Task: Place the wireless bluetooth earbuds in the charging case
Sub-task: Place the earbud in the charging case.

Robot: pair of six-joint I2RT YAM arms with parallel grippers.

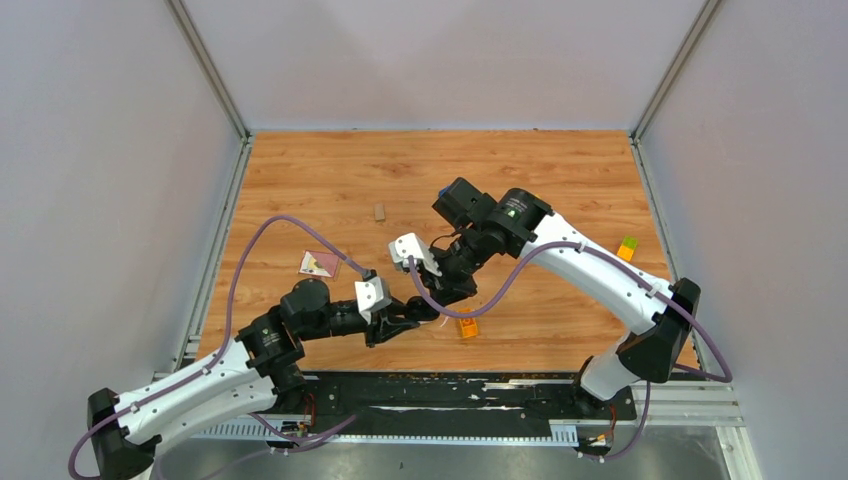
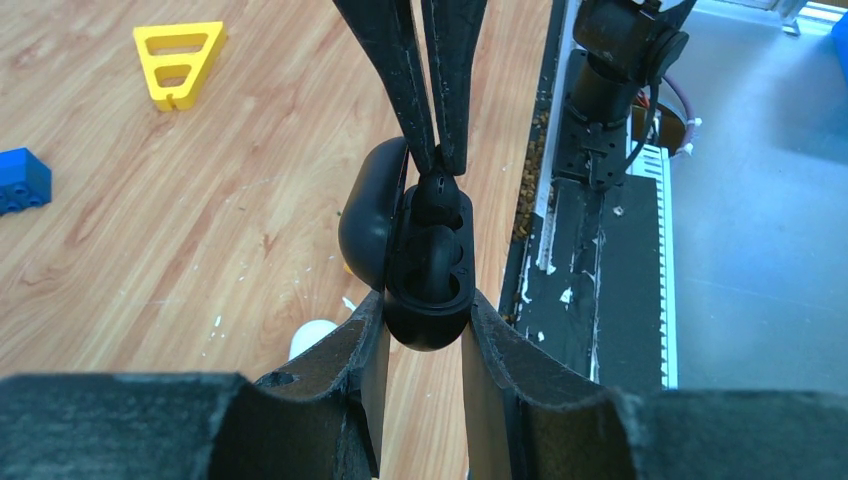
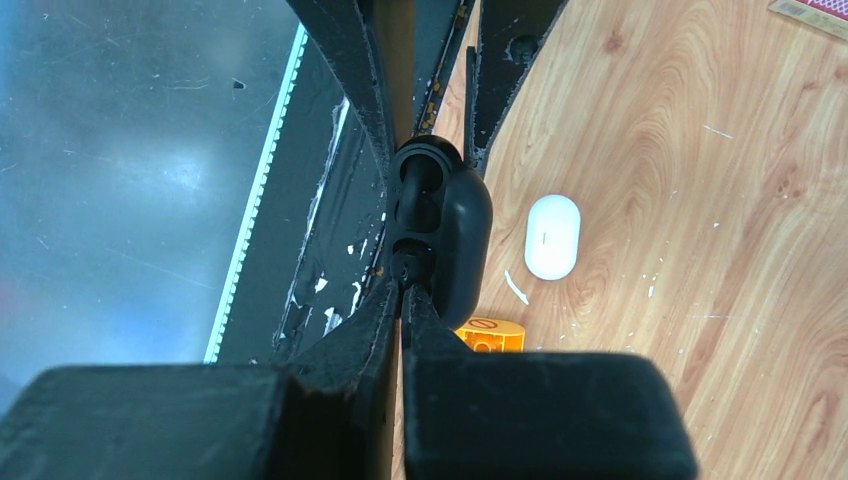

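Note:
The charging case here is black (image 2: 428,325), with its lid (image 2: 365,215) hinged open to the left and two wells facing up. My left gripper (image 2: 425,310) is shut on the case's lower body and holds it above the table's near edge. My right gripper (image 3: 403,285) comes from the opposite side, its fingers almost together, pinching a small dark earbud (image 2: 437,190) at the far well. The near well (image 2: 435,262) looks filled by a rounded dark shape; I cannot tell what it is. In the top view both grippers (image 1: 432,305) meet at the case, a dark rounded shape between their tips.
A white oval pebble-shaped object (image 3: 552,236) lies on the wood beside the held case. An orange block (image 1: 467,327) sits just below the grippers. A yellow triangular piece (image 2: 180,60), a blue brick (image 2: 20,180), a card (image 1: 318,263) and a green-yellow block (image 1: 627,247) lie farther off.

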